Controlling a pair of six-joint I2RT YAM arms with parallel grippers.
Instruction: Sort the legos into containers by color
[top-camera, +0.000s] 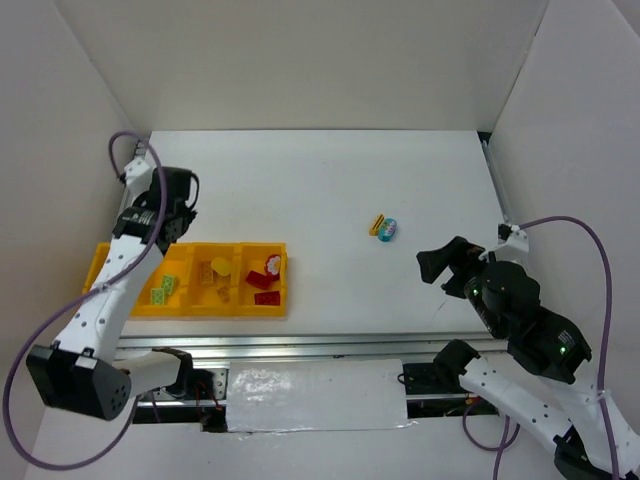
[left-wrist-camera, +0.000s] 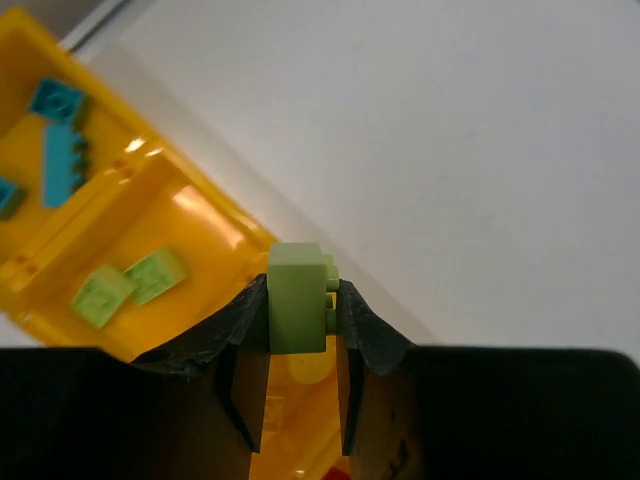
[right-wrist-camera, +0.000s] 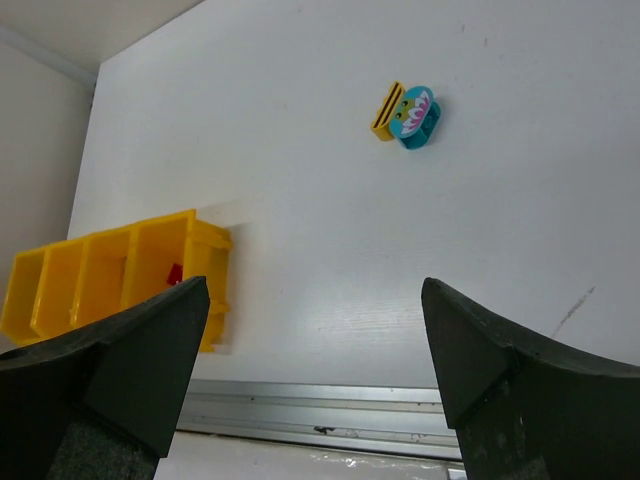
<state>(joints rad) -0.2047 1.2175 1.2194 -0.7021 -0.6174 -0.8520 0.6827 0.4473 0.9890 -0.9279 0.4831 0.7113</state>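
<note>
White table (top-camera: 330, 180) below, the left gripper (left-wrist-camera: 298, 335), pinching a light green lego (left-wrist-camera: 296, 285), should centre over the tray's (left-wrist-camera: 205, 215) green-stocked compartment before releasing; the right gripper (right-wrist-camera: 315, 300) gapes wide, empty.

The black two-finger left gripper (left-wrist-camera: 297, 335) pinches a light green studded plastic brick (left-wrist-camera: 296, 285), while the black right gripper (right-wrist-camera: 312, 300) gapes wide.

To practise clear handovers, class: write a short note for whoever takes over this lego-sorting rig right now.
Left gripper: shut on a light green studded plastic brick, at the edge of the long yellow four-compartment plastic tray.
Right gripper: open, empty.
Done: teal bricks, two green bricks, yellow pieces and red bricks lie in separate compartments.
To do: drop the held brick with the green ones; sort the small yellow brick and round teal piece lying together on the white table.
</note>
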